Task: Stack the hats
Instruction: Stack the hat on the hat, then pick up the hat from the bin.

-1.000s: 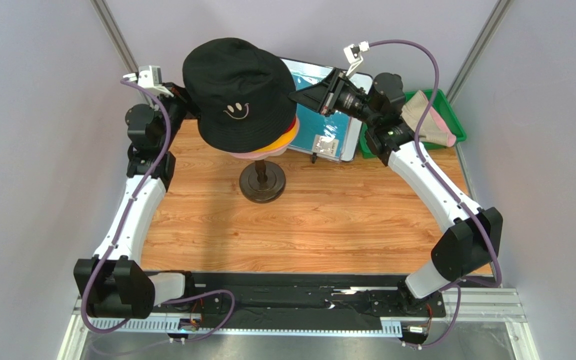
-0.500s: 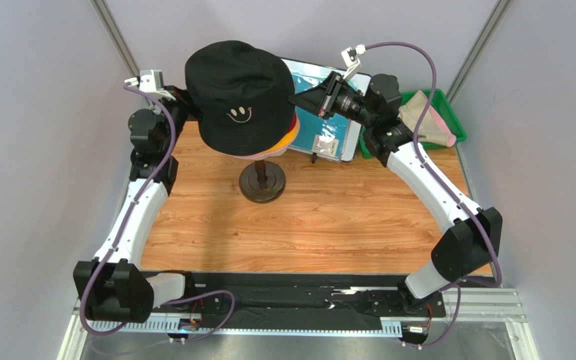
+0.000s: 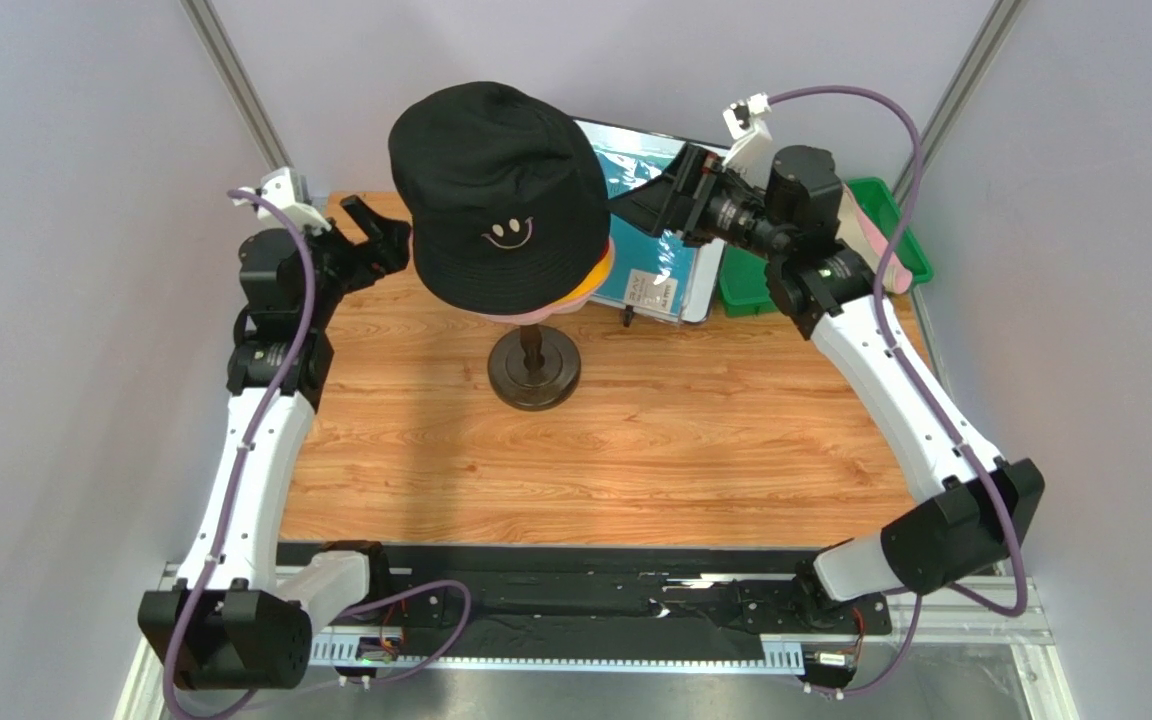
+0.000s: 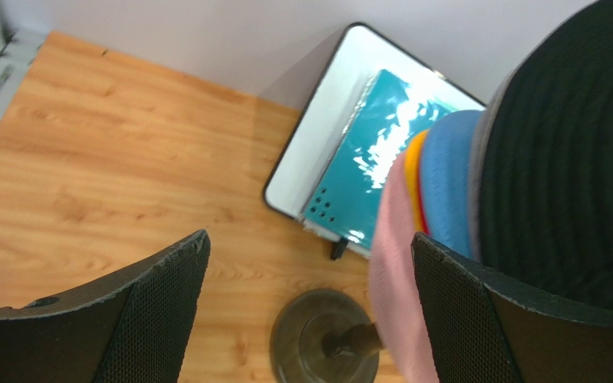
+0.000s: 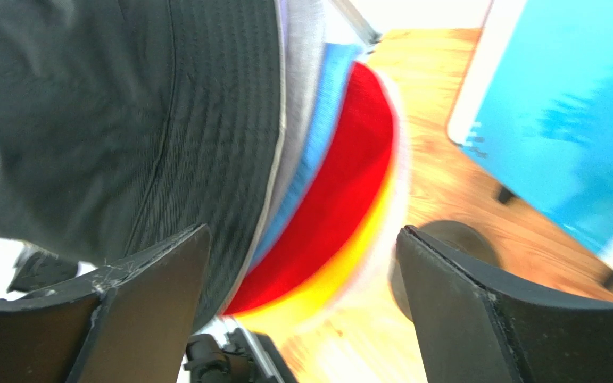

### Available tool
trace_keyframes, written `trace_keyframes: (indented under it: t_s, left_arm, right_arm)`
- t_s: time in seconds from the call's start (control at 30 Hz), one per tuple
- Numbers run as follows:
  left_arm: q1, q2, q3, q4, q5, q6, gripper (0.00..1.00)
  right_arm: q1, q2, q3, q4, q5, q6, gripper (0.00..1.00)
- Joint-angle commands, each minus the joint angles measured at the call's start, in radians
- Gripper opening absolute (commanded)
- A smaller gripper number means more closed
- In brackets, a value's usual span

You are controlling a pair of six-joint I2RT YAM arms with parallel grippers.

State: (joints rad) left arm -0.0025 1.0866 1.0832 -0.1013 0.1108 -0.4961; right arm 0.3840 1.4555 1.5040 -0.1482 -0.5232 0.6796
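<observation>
On the wooden table, toward the back, saw the stack of hats raised high on a stand with a dark round base. Found the black bucket hat on top, covering almost all the rest, with a small pale smiling face on its near side. Under its brim, in the right wrist view, counted the edges of further hats from top to bottom: a lavender hat, a blue hat, a red hat and an orange-yellow hat. In the left wrist view, noted also a pink hat as the lowest brim.

Just behind and to the right of the stack, saw a teal sheet in a white frame. Farther right, at the back corner of the table, saw a green tray with a pale cloth in it, mostly hidden by the right arm.

Found the left gripper just beside the left side of the black brim, jaws spread wide, with nothing held between them. Found the right gripper at the right side of the stack, level with the brims, jaws spread wide too and pinching nothing. Saw the red and orange-yellow edges in the gap between its fingers, but could not tell about any touching.
</observation>
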Motion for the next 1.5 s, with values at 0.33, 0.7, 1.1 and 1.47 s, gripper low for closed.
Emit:
trace_keyframes:
  t_s: [0.33,0.7,1.1,1.47]
  left_arm:
    - [0.087,-0.097,0.277,-0.535,0.095,0.218,1.0]
    - [0.075,-0.248,0.101,-0.436,0.109,0.307,0.99]
    - [0.073,-0.246,0.007,-0.433,0.118,0.26,0.97]
    - [0.064,-0.211,0.017,-0.446,0.156,0.252,0.97]
  right_arm:
    - [-0.16,-0.115,0.169,-0.572,0.657,-0.366,0.98]
    - [-0.365,0.238,0.242,-0.593,0.914,-0.249,1.0]
    - [-0.477,0.437,0.226,-0.461,1.203,-0.107,0.99]
    - [-0.508,0.555,0.259,-0.364,1.29,-0.077,0.94]
